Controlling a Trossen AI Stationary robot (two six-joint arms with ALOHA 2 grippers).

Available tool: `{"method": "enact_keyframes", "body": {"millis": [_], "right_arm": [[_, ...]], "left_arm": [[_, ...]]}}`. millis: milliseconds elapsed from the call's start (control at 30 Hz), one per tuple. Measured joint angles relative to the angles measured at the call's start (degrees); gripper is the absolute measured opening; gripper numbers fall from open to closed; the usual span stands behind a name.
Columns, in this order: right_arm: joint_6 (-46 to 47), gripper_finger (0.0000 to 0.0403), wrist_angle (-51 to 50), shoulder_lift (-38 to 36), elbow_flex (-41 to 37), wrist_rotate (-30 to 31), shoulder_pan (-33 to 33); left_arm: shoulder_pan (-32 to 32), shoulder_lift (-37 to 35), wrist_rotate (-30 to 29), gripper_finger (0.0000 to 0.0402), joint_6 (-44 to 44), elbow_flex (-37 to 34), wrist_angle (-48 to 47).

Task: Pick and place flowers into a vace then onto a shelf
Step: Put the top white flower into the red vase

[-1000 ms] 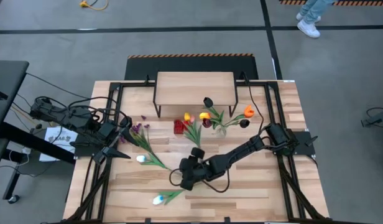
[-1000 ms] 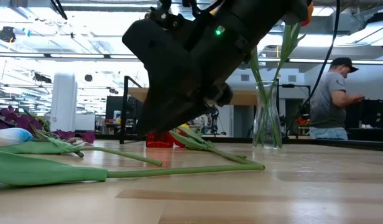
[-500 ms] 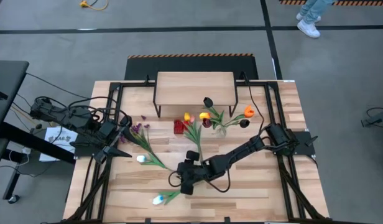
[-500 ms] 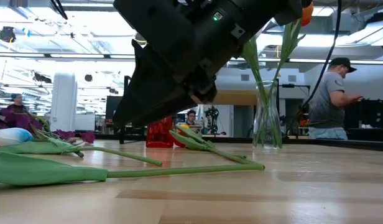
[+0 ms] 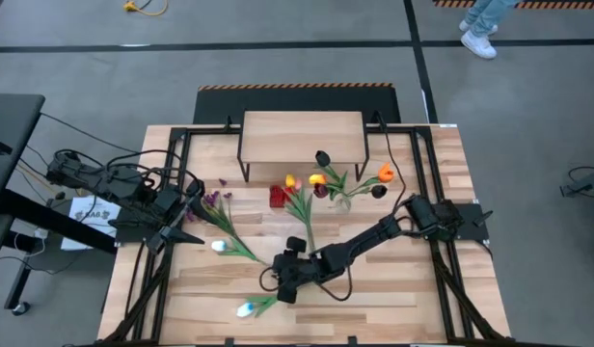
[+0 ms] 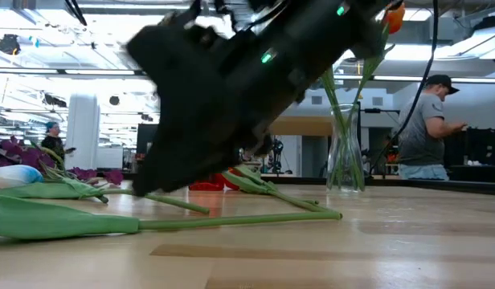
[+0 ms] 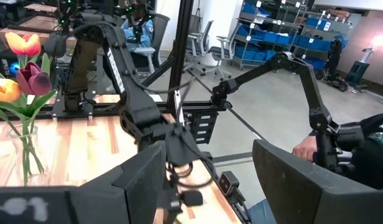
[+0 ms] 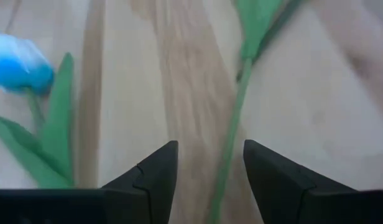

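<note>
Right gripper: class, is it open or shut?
Open. The right gripper shows a clear gap between its fingers, with a green stem unheld between them.

Pale planked wooden surface (image 5: 393,299), smooth with a soft sheen. On it a clear glossy glass vase (image 6: 345,156) and matt green fabric-look tulip stems (image 6: 231,219). At the far edge, the light-wood shelf board (image 5: 301,136) sits on thin black metal legs.

Part of a white number can be read on the gripper in the left wrist view, and a paper at the left of the high view bears print.
</note>
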Motion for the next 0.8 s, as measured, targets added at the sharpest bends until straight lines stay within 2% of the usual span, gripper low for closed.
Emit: {"method": "enact_keyframes", "body": {"millis": [200,333,467,633,800], "right_arm": [[-0.02,0.0174,0.35,4.1,2.66,1.3,-0.05],[1.11,0.0157,0.38,5.19,3.56,1.64,-0.24],[4.91,0.0112,-0.29,5.27,3.54,2.47,-0.35],[5.5,0.0022,-1.71,4.35,3.45,2.03,-0.38],[2.51,0.0009,-5.96,1.12,3.07,0.52,0.04]], "left_arm": [[0.0,0.35,0.02,0.0232,0.0,-0.02,-0.95],[0.0,0.67,0.02,0.0232,0.0,-0.02,-1.22],[-0.01,0.7,0.02,0.0232,0.0,-0.02,-1.15],[0.0,0.72,-0.07,0.0232,0.02,-0.02,-1.14],[0.01,0.72,-0.07,0.0231,0.02,-0.02,-1.09]]}}
